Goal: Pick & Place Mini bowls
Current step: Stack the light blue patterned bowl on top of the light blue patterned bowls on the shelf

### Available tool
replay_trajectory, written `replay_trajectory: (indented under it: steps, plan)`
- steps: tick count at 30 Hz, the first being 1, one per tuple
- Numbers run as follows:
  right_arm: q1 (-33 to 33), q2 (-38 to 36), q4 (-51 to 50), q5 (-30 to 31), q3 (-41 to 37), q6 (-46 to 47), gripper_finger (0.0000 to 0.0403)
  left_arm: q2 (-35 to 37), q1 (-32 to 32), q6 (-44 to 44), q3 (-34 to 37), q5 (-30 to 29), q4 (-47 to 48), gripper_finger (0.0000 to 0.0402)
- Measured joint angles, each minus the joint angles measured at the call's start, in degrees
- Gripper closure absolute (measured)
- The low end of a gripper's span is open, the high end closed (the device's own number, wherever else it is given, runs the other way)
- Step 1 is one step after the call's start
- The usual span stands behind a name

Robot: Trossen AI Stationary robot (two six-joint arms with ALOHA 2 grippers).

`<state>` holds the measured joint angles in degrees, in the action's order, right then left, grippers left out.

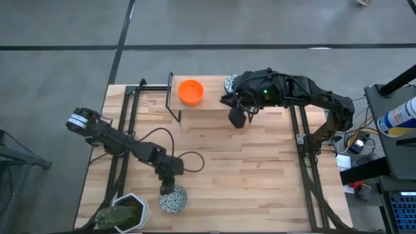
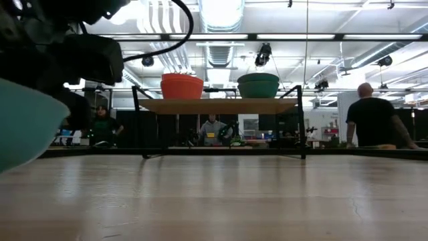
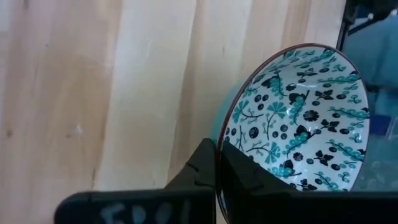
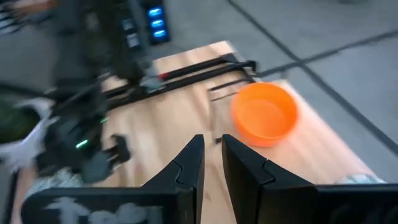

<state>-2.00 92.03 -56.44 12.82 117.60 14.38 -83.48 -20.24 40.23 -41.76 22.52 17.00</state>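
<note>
A mini bowl (image 3: 298, 118), teal outside and white with a teal-and-black leaf pattern inside, is near the table's near edge (image 1: 174, 200), beside my left gripper (image 1: 168, 185), which is shut on its rim. It looms at the left of the low view (image 2: 20, 127). An orange mini bowl (image 1: 190, 91) and a second patterned bowl (image 1: 229, 82), partly hidden by my right arm, stand on a raised wooden shelf (image 1: 208, 105) at the far side. My right gripper (image 1: 237, 118) hangs above the shelf's near edge, fingers almost together with nothing between them (image 4: 211, 152). My left gripper pinches the patterned bowl's rim (image 3: 221, 146) at the side nearest the arm, with one finger (image 3: 249, 180) inside the bowl and the other (image 3: 202, 171) against its teal outer wall. The fingers slant down from the table's left. The bowl's mouth tilts toward the wrist camera.
A white hexagonal plant pot (image 1: 127, 211) stands at the near left corner, close to the held bowl. Black frame rails (image 1: 123, 130) run along both table sides. In the low view the shelf (image 2: 221, 106) carries an orange bowl (image 2: 182, 86) and a green-looking one (image 2: 258, 85). People stand in the room beyond.
</note>
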Motion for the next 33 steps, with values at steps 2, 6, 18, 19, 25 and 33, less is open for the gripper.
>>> replay_trajectory:
  steps: [2,6,18,19,25,33]
  plan:
    - [0.0,0.0,0.2,-4.7,0.0,-3.0,0.0351,0.0,1.3,0.2,0.0,0.9,-0.1,0.0398]
    - [1.1,0.5,0.7,-11.6,0.0,-8.3,0.0351,0.0,4.6,-0.3,-0.3,4.2,-0.8,0.0399]
    - [6.1,5.0,1.7,-28.5,-0.1,-9.7,0.0327,0.1,15.8,-3.5,-6.8,22.6,-1.1,0.04]
    - [6.7,5.5,1.7,-29.5,-0.1,-9.9,0.0319,0.1,16.6,-3.5,-7.3,24.9,-1.0,0.04]
    - [9.5,7.8,2.0,-32.8,-0.1,-11.4,0.0256,0.1,19.8,-3.1,-11.3,34.0,-1.3,0.0401]
    - [10.8,9.0,4.9,-32.1,0.1,-14.2,0.0182,0.1,21.8,0.9,-13.8,43.5,-3.6,0.0401]
